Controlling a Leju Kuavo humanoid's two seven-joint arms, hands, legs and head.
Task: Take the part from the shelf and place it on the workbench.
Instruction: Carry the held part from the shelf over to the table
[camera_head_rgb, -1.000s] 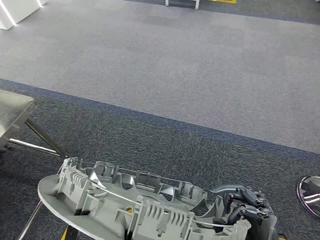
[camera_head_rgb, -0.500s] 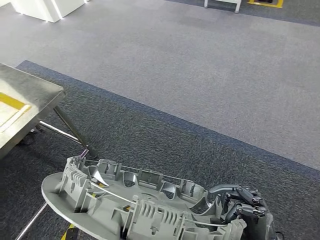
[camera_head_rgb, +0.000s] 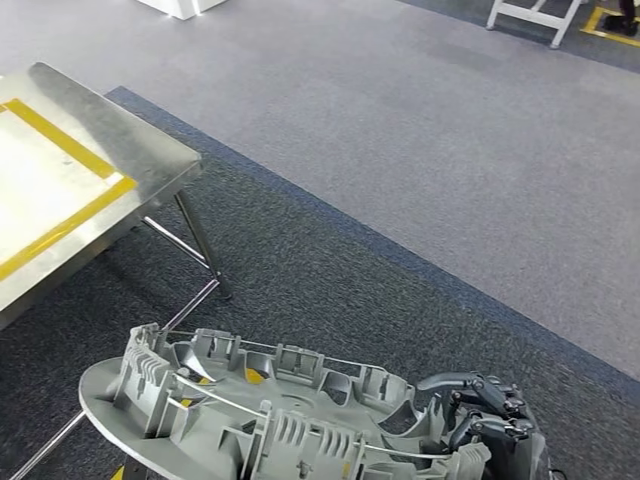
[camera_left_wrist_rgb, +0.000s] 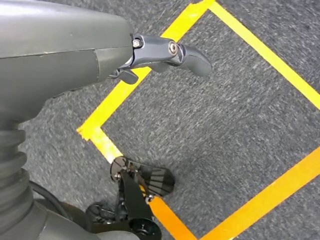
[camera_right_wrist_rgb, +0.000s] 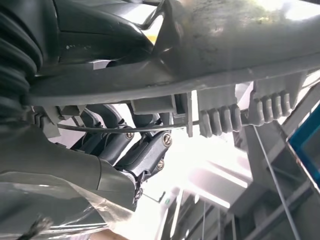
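A long grey moulded plastic part (camera_head_rgb: 249, 420) with ribs and clips lies across the bottom of the head view. My right hand (camera_head_rgb: 483, 420) grips its right end, dark fingers curled over the edge. In the right wrist view the part (camera_right_wrist_rgb: 234, 55) runs close over the fingers (camera_right_wrist_rgb: 147, 150). The steel workbench (camera_head_rgb: 143, 160), marked with yellow tape, stands at the left, apart from the part. My left hand (camera_left_wrist_rgb: 166, 52) hangs over the carpet, fingers apart, holding nothing.
Dark carpet lies ahead, with paler carpet beyond it. The workbench's slanted legs (camera_head_rgb: 200, 245) reach down to the floor near the part's left end. A white frame (camera_head_rgb: 536, 15) stands far back right. Yellow floor tape (camera_left_wrist_rgb: 264, 55) crosses the carpet below the left hand.
The camera has turned left: the workbench has come far into view from the left edge. The part and my right hand keep their place at the bottom.
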